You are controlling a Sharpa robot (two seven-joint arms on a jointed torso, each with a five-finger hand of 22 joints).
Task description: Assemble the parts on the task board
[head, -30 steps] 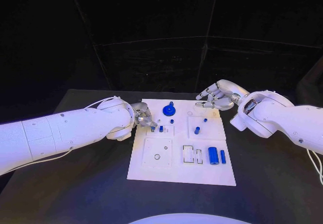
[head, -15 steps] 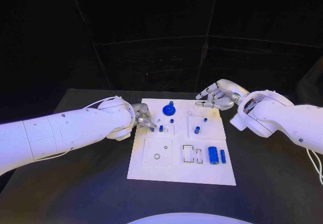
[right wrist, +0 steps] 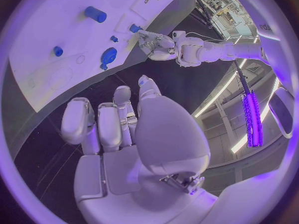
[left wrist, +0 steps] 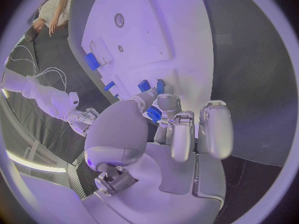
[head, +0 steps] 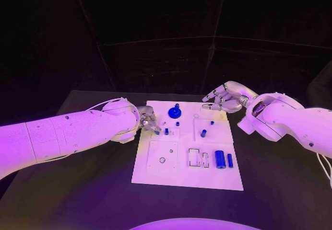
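Step in hand, by my reading: the left hand is working a small blue part at the left edge of the board, far half. In the left wrist view the fingers are curled in narrow, and the part sits pinched at their tips, just above the board surface. Two more small blue pegs lie close ahead of it on the board.

The right hand hovers over the far right corner of the board, apart from every part. Its fingers hang loosely curled with nothing between them; not tightly closed, not spread wide.

Other parts on the board: a round blue disc at the far middle, a large blue cylinder and a thin pin beside it in the near right quarter. The board lies mid-worktop.

Next move, judged: lower the pinched part upright into its seat. This calls for fine alignment, since the neighbouring pegs are close and could be knocked.

Views compared: the head view shows the left fingertips at the blue part; the left wrist view shows the grip itself. The right wrist view confirms the right palm is bare, and shows the disc and left hand from across the board.
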